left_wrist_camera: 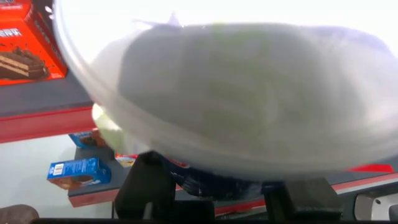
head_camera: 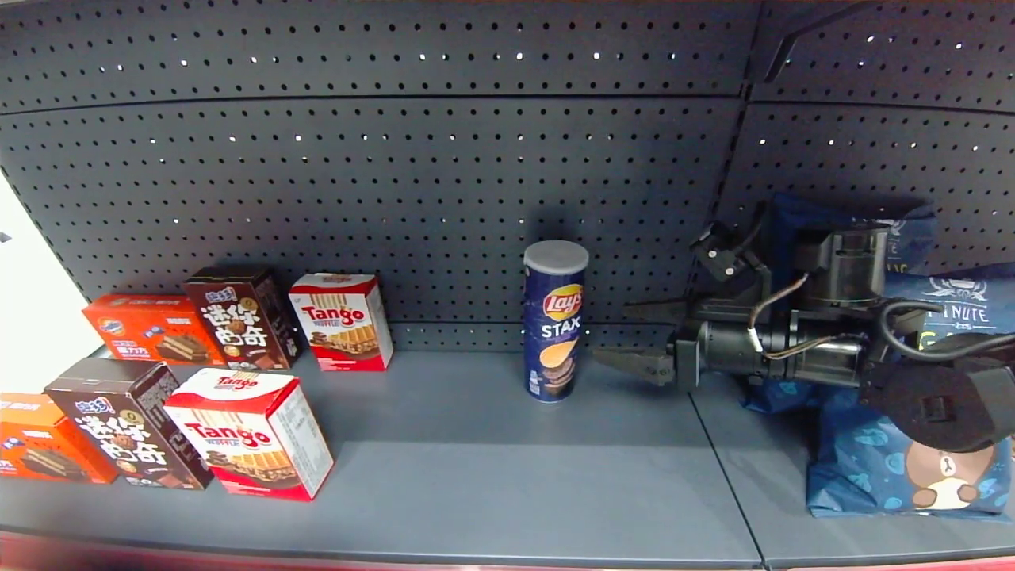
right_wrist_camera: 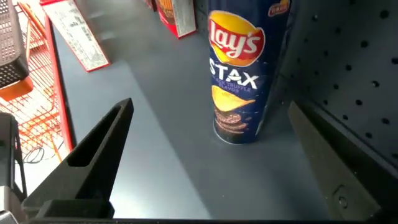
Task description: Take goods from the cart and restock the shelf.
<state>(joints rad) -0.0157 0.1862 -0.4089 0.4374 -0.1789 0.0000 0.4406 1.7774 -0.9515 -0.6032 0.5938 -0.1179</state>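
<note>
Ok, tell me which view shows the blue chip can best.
The head view: the chip can stands whole and upright on the shelf, grey lid to base, clear of the open right gripper. The right wrist view is closer but cuts off its top.

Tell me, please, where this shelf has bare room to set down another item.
Bare shelf runs between the red wafer boxes and the chip can, and along the front edge before it. The left end is packed with snack boxes; the right end holds blue bags and the open right pincer.
</note>
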